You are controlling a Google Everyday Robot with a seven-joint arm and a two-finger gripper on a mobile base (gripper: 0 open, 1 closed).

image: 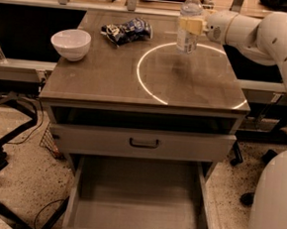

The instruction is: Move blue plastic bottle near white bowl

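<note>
The gripper [191, 25] is at the 1 o'clock side of the table [102, 76], at the end of the white arm [269, 27]; its jaws are clamped on the blue plastic bottle [187, 42]; the bottle stands up straight, over the far edge of a ring of light [138, 72]; I cannot tell if its bottom touches the table; the white bowl [70, 43] sits well apart at 10 o'clock; a snack bag [127, 30] lies between them near 12 o'clock; below, a drawer [136, 200] hangs open.
</note>
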